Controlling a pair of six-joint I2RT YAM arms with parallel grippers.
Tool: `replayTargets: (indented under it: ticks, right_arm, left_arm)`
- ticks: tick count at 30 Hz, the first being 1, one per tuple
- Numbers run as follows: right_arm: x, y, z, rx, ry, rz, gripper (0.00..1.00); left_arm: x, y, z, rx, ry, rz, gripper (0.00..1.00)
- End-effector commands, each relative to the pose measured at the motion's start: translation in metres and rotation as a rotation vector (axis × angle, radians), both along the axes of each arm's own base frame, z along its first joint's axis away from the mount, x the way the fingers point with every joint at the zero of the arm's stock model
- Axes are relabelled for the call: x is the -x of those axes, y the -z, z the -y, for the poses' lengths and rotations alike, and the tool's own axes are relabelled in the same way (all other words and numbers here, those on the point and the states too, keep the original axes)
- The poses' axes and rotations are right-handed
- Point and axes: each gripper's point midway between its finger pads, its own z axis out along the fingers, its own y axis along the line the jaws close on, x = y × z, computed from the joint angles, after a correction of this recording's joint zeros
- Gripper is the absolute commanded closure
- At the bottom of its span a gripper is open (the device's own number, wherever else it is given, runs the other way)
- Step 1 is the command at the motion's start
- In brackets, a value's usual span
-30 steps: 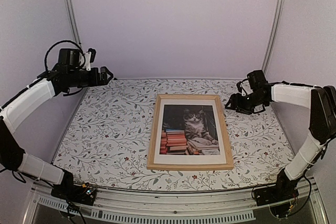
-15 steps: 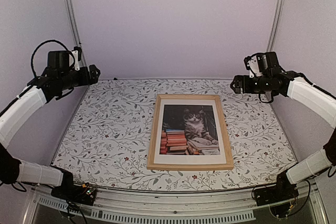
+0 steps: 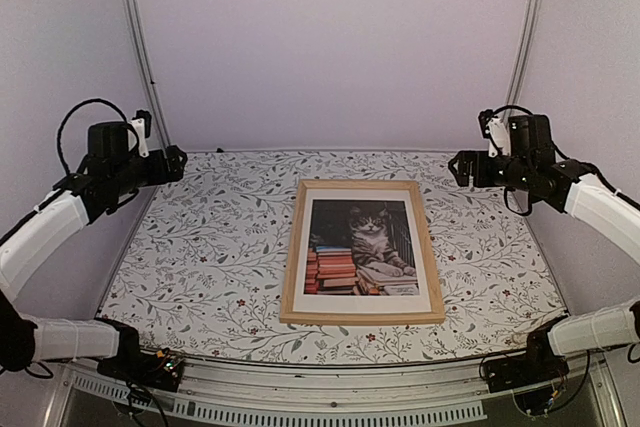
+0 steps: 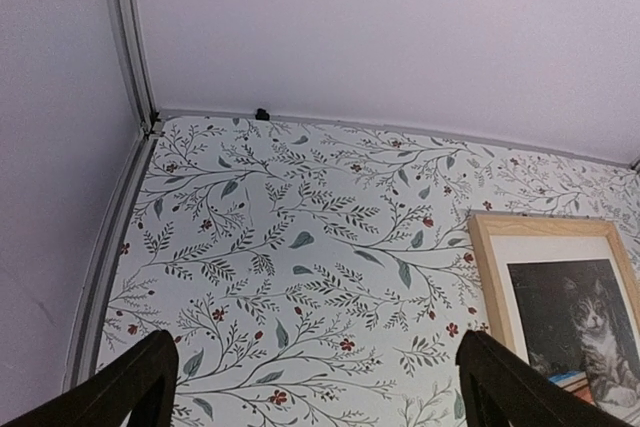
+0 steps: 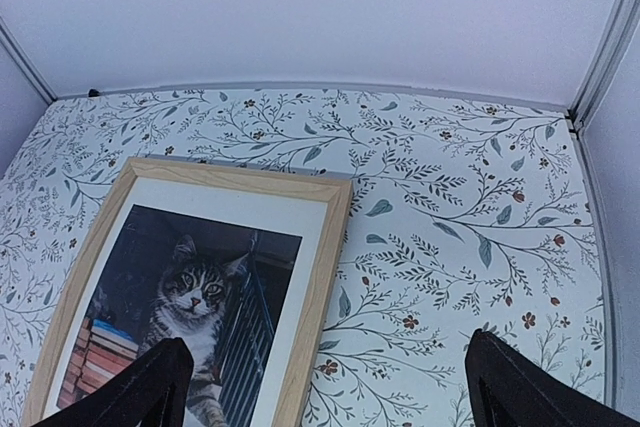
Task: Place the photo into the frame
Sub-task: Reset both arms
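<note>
My left fingers [image 3: 172, 164] hang in the air over the far left corner of the worktop [image 3: 200, 247], spread wide apart with nothing between them. My right fingers [image 3: 460, 167] are just as released, raised above the far right side and grasping nothing. Both sets point inward toward the middle of the scene, well apart from everything lying below.

The frame [image 3: 291, 257] lies flat on the flowered worktop, about midway between my two arms and a little to the right of centre, its long sides running from near to far. The photo [image 3: 360, 247] sits inside it, face up, the cat's head toward the far end and the stacked books at the near left. A white mat border [image 3: 365, 304] runs between the print and the pale wood. From my right wrist I see the frame's far right corner below me; from my left wrist, its far left corner.
</note>
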Motion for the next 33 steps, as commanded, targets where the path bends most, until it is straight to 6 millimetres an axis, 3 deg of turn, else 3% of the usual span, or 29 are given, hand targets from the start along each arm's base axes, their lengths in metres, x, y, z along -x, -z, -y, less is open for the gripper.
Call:
replayTargets:
  ticks: [1,7,14,33]
  right_arm:
    - [0.003,-0.019,0.005,0.004,0.003,0.088,0.01]
    - [0.011,-0.016,0.004,0.007,-0.020,0.087,0.01]
    - [0.019,-0.020,0.004,-0.006,-0.033,0.118,0.01]
    - [0.025,-0.023,0.014,-0.024,0.019,0.165,0.01]
  left_arm:
    - [0.008,-0.028,-0.010,0.000,-0.031,0.154,0.00]
    - [0.027,-0.039,-0.011,0.042,-0.027,0.263,0.00]
    - [0.039,-0.051,0.007,0.035,0.092,0.299,0.00]
    - [0.041,-0.042,0.027,-0.020,0.174,0.209,0.00]
